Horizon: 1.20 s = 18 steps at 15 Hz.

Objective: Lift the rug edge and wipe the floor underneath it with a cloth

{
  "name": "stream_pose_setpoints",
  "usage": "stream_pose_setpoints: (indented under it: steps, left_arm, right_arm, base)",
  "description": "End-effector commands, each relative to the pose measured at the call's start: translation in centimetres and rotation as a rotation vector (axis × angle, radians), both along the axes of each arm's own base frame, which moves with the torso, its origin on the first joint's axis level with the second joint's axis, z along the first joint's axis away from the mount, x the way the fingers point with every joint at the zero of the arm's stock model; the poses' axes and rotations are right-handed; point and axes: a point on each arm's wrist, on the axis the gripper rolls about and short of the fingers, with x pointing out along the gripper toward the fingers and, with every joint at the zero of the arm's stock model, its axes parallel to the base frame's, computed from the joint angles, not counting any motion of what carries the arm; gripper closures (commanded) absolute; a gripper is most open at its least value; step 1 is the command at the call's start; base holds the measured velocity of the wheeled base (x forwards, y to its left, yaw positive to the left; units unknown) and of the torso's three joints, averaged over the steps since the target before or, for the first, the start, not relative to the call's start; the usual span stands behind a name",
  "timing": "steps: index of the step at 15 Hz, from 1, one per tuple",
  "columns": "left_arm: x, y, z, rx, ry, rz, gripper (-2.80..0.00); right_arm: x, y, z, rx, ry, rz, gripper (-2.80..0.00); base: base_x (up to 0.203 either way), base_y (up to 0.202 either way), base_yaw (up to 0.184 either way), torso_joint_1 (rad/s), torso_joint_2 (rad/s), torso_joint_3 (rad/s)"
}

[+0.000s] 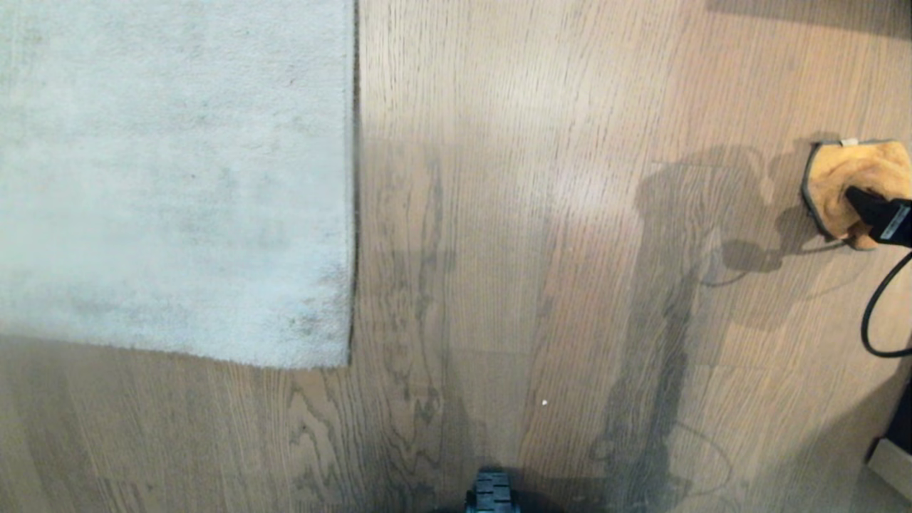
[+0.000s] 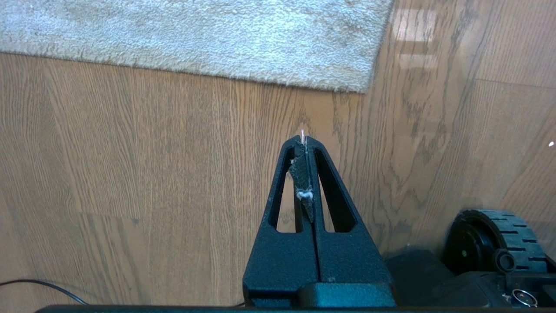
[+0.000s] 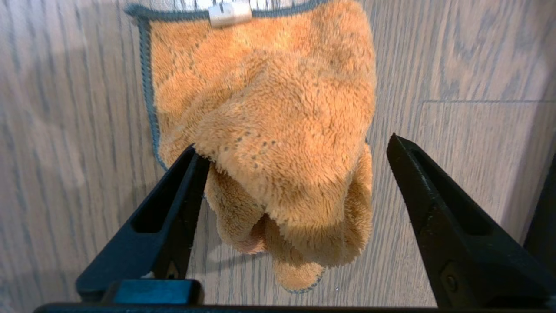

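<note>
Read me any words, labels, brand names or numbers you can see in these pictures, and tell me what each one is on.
No text can be read in any view.
White tag on the cloth: too blurred to show any print.
White label on the right gripper: marks too small to read.
The rug edge, the floor and the left gripper carry no writing.

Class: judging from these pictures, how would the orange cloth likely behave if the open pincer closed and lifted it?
The cloth lies bunched in soft folds, so it would probably droop rather than hold shape. Its fuzzy pile suggests it is light and grips well. Loose ends near the right pincer may dangle.
</note>
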Motion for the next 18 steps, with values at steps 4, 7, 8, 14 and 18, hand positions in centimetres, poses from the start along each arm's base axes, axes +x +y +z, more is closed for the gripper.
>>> stream_pose_setpoints:
  steps: [4,7,8,14,18]
  left_arm:
    - [0.0,0.0,0.0,-0.001,0.0,0.001,0.0]
    - [0.0,0.0,0.0,-0.001,0.0,0.001,0.0]
    - [0.0,0.0,0.0,-0.001,0.0,0.001,0.0]
    - [0.0,0.0,0.0,-0.001,0.0,0.001,0.0]
    - [0.0,0.0,0.0,-0.001,0.0,0.001,0.0]
  right_arm:
    - [-2.6,1.3,2.2,-0.011,-0.021,0.001,-2.8]
    - [-4.4,2.3,2.2,-0.003,-0.006,0.005,-2.8]
    - [-5.2,2.7,2.1,-0.001,-0.002,0.005,-2.8]
    - [-7.8,4.0,1.3,0.01,0.019,0.005,0.0]
    - [-8.5,4.3,0.9,0.014,0.026,0.003,0.0]
  base:
    - [0.0,0.0,0.0,0.0,0.0,0.0]
    - [0.0,0.0,0.0,0.0,0.0,0.0]
    - [0.0,0.0,0.0,0.0,0.0,0.0]
    - [0.0,0.0,0.0,0.0,0.0,0.0]
    - [0.0,0.0,0.0,0.0,0.0,0.0]
